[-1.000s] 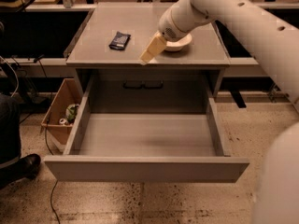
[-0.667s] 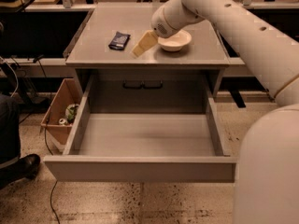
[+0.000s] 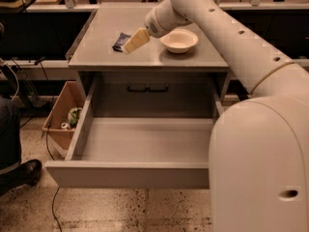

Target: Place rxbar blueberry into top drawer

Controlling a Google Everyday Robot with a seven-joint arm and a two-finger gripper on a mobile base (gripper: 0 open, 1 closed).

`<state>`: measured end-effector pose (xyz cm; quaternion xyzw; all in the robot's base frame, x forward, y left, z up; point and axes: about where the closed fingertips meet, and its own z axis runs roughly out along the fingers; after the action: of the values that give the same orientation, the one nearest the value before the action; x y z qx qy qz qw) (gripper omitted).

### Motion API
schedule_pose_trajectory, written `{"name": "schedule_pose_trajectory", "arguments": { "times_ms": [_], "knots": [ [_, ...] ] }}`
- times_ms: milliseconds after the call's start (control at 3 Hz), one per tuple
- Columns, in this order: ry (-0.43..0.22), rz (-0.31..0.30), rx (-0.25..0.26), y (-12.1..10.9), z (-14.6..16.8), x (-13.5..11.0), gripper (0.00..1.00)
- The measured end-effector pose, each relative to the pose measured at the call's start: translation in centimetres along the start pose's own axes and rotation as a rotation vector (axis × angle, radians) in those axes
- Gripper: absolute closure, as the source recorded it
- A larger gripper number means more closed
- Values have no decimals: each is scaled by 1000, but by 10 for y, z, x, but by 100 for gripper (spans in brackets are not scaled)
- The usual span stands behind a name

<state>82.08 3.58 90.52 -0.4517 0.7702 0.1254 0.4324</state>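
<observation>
Camera view, rxbar blueberry [image 3: 119, 40] long axis roughly front-to-back, hand [image 3: 130, 47] just beside it, grip unclear.

One bar [image 3: 119, 40], one bowl [image 3: 179, 39], gripper [image 3: 133, 42] between

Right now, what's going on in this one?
The robot's single arm is stretched over the cabinet top, with its gripper right beside the rxbar blueberry, which lies flat on the surface, left of a white bowl. The bar is not lifted. Below, the top drawer stands pulled open, the bar not yet in it.
</observation>
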Motion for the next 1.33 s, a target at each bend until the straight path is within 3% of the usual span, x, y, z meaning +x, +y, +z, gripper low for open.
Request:
{"name": "schedule_pose_trajectory", "arguments": {
  "times_ms": [667, 1333],
  "knots": [
    [26, 109, 12, -10, 55, -1, 0],
    [68, 194, 54, -28, 98, 9, 0]
  ]
}}
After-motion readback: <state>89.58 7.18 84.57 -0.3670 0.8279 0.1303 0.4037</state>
